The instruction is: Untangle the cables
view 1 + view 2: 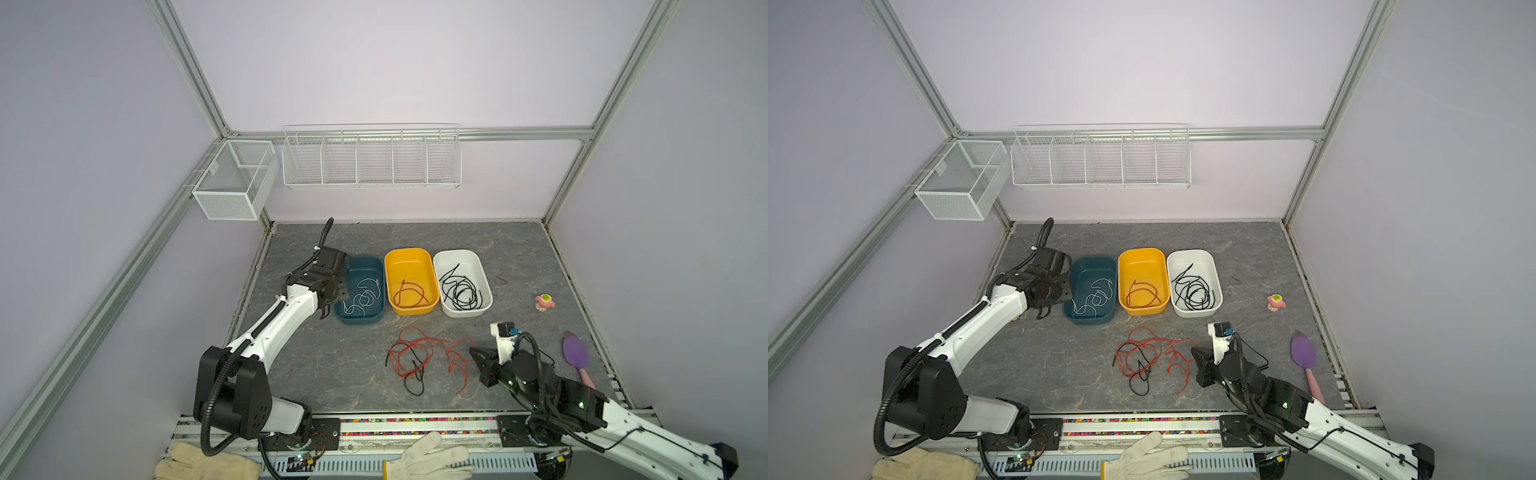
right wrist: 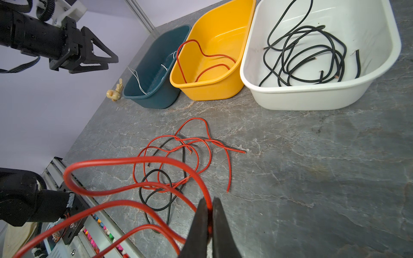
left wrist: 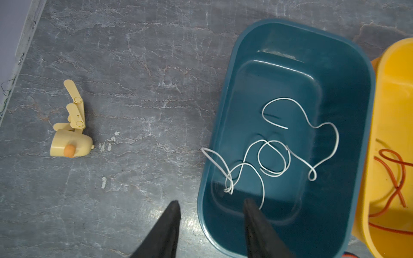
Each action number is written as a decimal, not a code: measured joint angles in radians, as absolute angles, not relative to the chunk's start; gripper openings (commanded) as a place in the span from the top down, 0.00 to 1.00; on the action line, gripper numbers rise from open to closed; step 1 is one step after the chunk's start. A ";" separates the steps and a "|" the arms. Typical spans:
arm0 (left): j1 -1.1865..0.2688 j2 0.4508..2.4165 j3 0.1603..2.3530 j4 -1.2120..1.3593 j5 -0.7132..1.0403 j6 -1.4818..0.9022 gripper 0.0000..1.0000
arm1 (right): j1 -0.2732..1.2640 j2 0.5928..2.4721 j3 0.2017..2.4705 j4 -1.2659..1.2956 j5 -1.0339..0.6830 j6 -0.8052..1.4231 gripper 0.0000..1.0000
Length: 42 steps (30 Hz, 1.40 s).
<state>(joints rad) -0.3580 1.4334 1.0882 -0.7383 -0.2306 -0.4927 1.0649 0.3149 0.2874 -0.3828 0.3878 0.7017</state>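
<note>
A tangle of red and black cables (image 1: 415, 357) (image 1: 1142, 357) (image 2: 178, 160) lies on the grey table in front of three tubs. My right gripper (image 2: 209, 201) (image 1: 473, 353) is shut on one red cable (image 2: 134, 159) at the tangle's right side, and that strand loops up off the table. My left gripper (image 3: 211, 202) (image 1: 326, 311) hangs open and empty over the near left rim of the blue tub (image 3: 223, 111), where a white cable (image 3: 279, 156) lies coiled. One loop of it hangs over the rim.
The yellow tub (image 1: 390, 266) holds a red cable and the white tub (image 1: 484, 278) holds black ones. A beige toy (image 3: 71, 145) lies left of the blue tub. A pink toy (image 1: 544, 302) and a purple spoon (image 1: 575, 353) lie at the right.
</note>
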 measured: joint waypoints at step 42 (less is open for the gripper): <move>-0.358 1.629 1.169 -0.746 -0.235 -0.473 1.00 | 1.065 0.340 0.288 -0.353 0.376 0.701 0.93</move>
<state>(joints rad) -0.3580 1.6295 1.1690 -0.7460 -0.2352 -0.4732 1.0649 0.3405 0.2878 -0.3531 0.3759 0.7013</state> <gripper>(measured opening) 0.048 0.073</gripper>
